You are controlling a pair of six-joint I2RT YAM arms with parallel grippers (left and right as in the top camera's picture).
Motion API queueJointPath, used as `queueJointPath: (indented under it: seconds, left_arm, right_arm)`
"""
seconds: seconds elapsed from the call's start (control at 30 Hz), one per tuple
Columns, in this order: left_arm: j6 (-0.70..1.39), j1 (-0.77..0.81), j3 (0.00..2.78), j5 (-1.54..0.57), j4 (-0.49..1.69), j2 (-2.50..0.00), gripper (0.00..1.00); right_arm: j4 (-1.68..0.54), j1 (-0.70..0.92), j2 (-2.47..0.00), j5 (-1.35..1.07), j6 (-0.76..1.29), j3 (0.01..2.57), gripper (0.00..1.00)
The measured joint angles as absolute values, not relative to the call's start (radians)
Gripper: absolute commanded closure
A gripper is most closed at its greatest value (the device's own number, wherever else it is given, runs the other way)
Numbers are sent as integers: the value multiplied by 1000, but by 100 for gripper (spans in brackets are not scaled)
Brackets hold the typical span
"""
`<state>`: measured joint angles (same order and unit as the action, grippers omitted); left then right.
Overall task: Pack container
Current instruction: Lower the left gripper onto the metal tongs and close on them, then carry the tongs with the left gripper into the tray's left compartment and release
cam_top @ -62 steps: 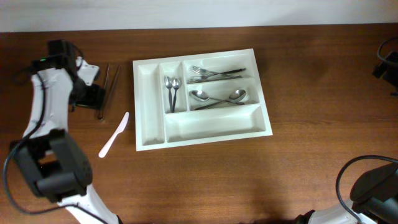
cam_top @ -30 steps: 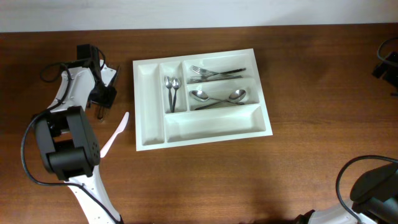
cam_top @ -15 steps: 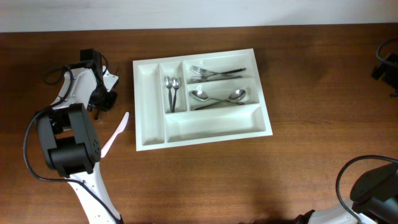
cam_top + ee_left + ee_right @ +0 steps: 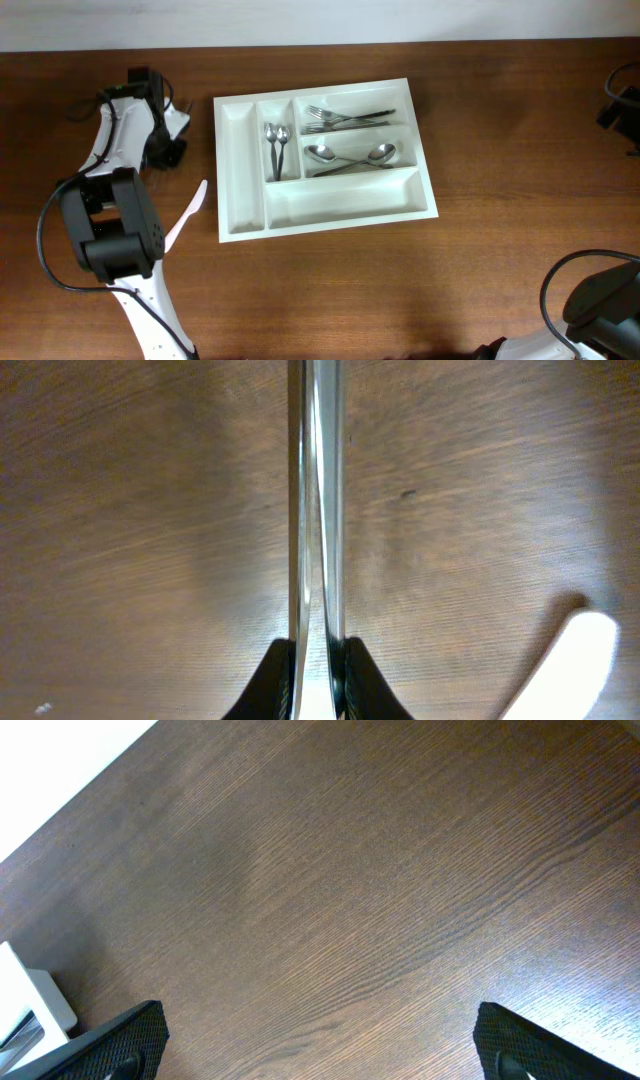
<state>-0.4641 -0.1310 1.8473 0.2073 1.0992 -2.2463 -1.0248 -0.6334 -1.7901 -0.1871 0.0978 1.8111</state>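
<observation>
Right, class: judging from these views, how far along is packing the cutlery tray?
Done: forks, small spoons and large spoons lie in three compartments of the container. In hand: the left gripper is closed on thin metal utensils left of the container. Left: those, plus the white plastic knife on the table; two compartments are empty.

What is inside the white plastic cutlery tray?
Two small metal spoons, metal forks and two large metal spoons, in separate compartments; two more are empty. Nothing in the tray is covered.
</observation>
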Motion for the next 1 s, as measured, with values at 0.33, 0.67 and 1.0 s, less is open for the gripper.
queueJointPath:
  seconds: [0.33,0.67,1.0]
  left_arm:
    - [-318,-28,1961,167,1261,-2080,98]
    - [60,93,1972,74,1389,-2037,98]
    - [233,131,1772,59,1214,-2037,98]
  right_arm:
    - [-1025,-633,-1790,-187,98,1811,1]
    - [-1026,-633,-1790,-187,98,1811,1]
    - [-1033,-633,-1790,-187,97,1811,1]
